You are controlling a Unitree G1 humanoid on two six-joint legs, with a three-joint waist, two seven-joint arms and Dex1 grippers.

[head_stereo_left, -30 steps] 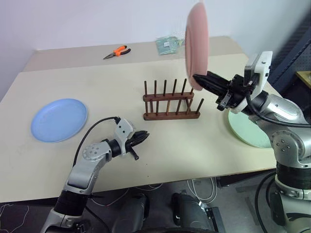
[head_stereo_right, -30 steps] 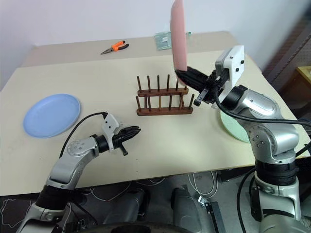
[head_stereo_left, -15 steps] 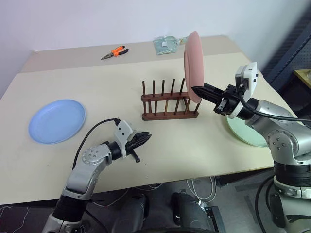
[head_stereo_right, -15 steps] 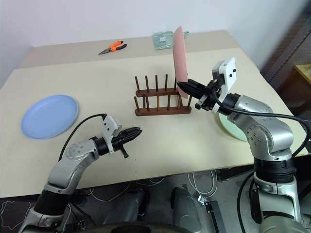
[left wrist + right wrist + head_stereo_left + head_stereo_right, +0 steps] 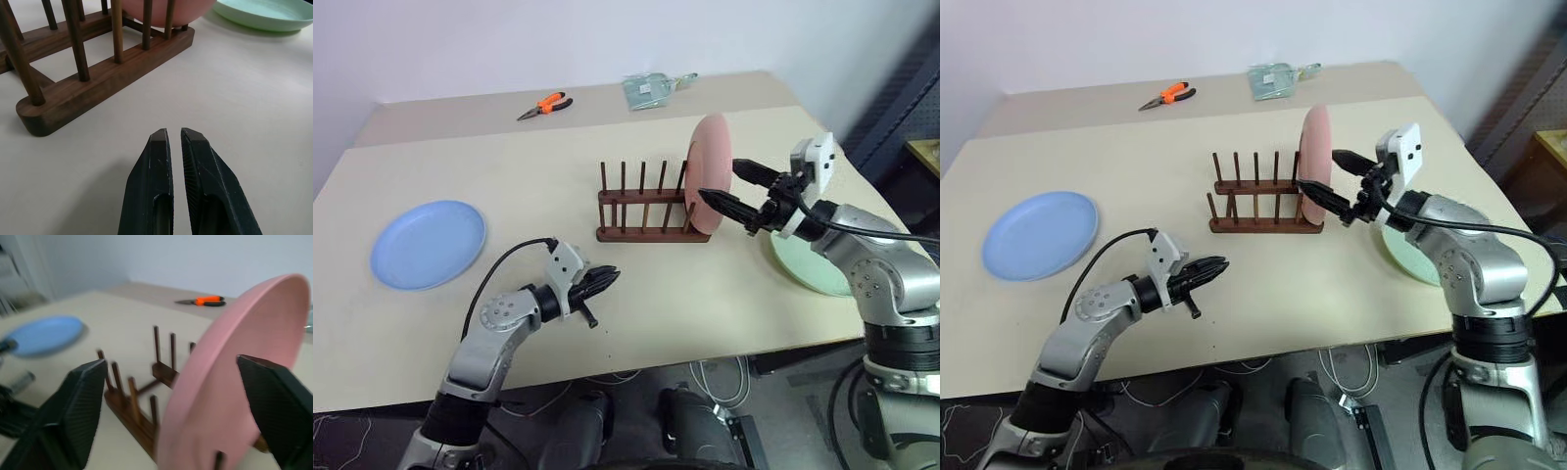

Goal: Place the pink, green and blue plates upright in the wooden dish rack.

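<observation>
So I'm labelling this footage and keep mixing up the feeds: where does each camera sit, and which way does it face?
Left and right eye views: on the head, looking forward and down over the table; both arms show, the left gripper shut, the right gripper open around the pink plate standing in the wooden dish rack.
Left wrist view: along its shut fingers toward the rack and the green plate.
Right wrist view: along its spread fingers at the pink plate; blue plate beyond.
All views share the rack and pink plate.
</observation>
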